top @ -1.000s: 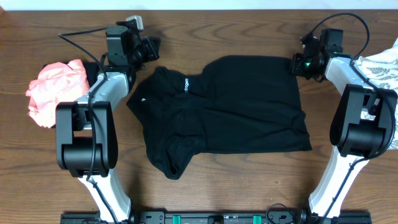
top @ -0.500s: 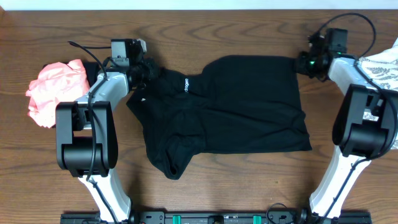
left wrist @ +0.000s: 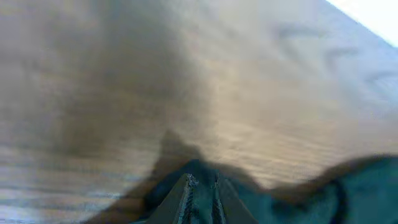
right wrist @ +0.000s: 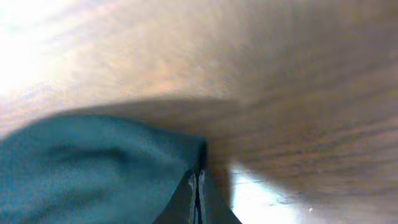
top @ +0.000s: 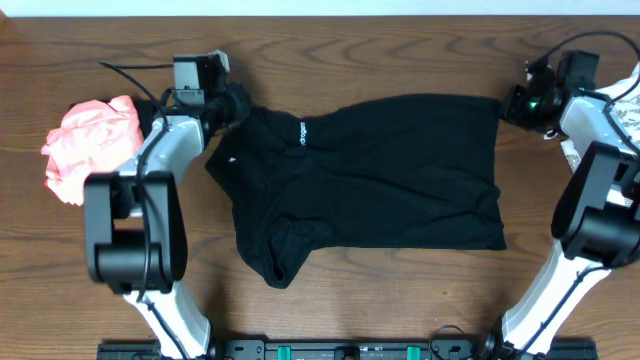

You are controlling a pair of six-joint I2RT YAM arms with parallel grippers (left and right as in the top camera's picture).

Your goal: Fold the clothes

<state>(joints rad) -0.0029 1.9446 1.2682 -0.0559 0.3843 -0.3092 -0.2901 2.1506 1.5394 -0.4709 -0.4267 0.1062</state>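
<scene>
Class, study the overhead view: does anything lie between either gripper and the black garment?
Nothing visible does. The left gripper is shut but holds none of the cloth, and the right gripper is shut on a far corner of the black garment; the coral-pink garment lies apart, beyond the left arm.

Table (top: 400, 300): dark brown wood, grain running left to right, fills nearly whole overhead frame; pale strip beyond top edge.

Black garment (top: 380, 180): centre of frame, spread mostly flat on wood, largest item. Right part smooth, roughly rectangular. Lower left part bunched and wrinkled, tapering toward bottom centre-left. Small white logo (top: 301, 133) near its upper left.

Pink garment (top: 85, 140): crumpled heap, left edge of frame, apart from black garment.

White patterned garment (top: 631, 92): upper right edge of frame, only partly in view.
</scene>
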